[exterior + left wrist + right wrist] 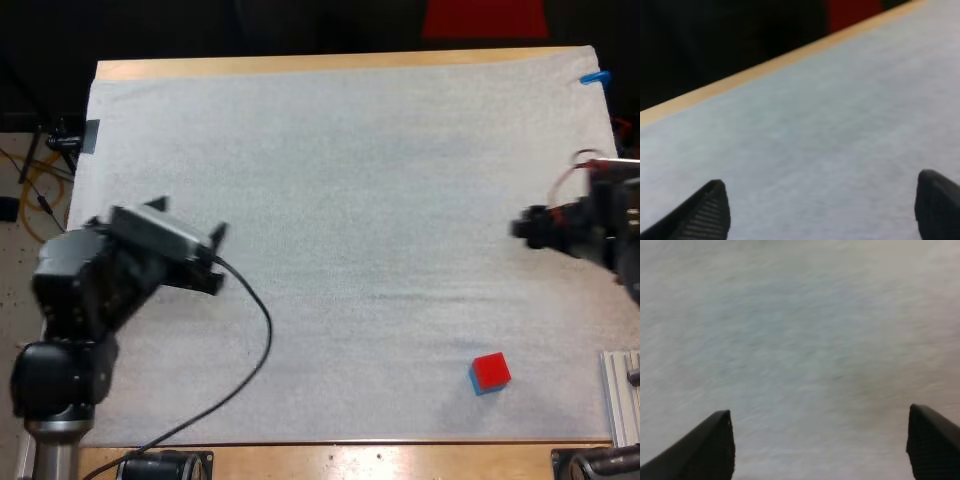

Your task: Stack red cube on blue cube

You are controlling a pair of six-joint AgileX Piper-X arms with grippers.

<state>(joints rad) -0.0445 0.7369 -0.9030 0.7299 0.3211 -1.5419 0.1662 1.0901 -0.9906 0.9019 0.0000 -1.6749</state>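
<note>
- Now, the red cube sits on top of the blue cube, touching it. The stack is near the front edge of the white mat, toward its right side. Just a thin bit of blue peeks out under the red.
- The 2 cubes are small blocks with flat sides and sharp corners. The red top is turned a little against the mat's front edge.
- All around the stack the mat is bare. Lots of open room lies to the left, behind it and in the middle.
- The left gripper has its 2 black fingers wide apart with nothing between them. They have little ridges on the inside. In the high view it hangs over bare mat on the left side, well apart from the cubes.
- Ahead of the left gripper the mat runs up to the pale wooden strip of the table. That edge is a straight line with dark space past it.
- The right gripper also has its 2 fingers spread wide over plain mat, gripping nothing. In the high view it is near the mat's right edge, farther back than the cubes and apart from them.
- The mat looks soft, flat and a bit fuzzy. It covers almost all of the table, and wood shows as thin strips along the far and near edges.
- A grey metal bar with ridges lies at the right edge, near the front corner. It is to the right of the stack and not touching it.
</note>
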